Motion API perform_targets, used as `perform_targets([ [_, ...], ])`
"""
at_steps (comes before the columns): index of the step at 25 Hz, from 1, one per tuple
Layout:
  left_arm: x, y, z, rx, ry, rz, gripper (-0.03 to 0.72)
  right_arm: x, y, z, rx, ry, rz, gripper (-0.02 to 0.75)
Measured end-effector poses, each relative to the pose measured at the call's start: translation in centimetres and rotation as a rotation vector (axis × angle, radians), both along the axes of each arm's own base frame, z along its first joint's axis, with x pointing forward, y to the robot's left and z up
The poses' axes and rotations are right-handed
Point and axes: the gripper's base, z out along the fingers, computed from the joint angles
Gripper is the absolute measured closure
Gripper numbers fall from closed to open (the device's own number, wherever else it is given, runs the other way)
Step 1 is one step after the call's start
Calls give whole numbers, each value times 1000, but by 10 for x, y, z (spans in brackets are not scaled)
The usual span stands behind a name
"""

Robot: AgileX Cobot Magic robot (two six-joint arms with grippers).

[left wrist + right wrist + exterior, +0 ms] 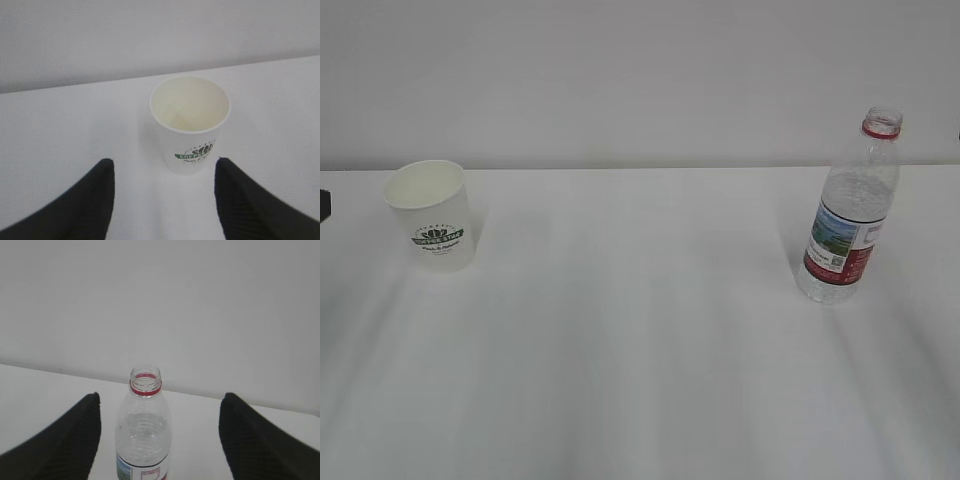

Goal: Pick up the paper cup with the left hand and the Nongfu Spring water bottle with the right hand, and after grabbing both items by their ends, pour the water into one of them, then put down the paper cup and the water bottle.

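Note:
The paper cup (432, 214) stands upright on the left of the white table (640, 350), its dark green logo facing the front. In the left wrist view the cup (192, 125) sits just ahead of my left gripper (164, 162). That gripper is open, both black fingers clear of the cup. The Nongfu Spring water bottle (850, 210) stands capless at the right with clear water (143, 437) inside. My right gripper (160, 396) is open, and the bottle (144, 430) shows in the gap, nearer the left finger and touched by neither.
A plain pale wall (640, 70) rises behind the table's far edge. A dark sliver (324, 205) shows at the left border of the exterior view, beside the cup. The tabletop between cup and bottle is bare white.

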Motion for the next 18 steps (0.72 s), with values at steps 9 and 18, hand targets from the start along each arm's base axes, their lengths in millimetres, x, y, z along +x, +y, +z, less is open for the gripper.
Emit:
perform_targets([
  [9,6,1,-50,-45,-5,35,228,6,2,-24,-55,51,23,183],
  [18,-16,2,-81,-133,-21,68,228,5,3,-54,17,70,19,183],
])
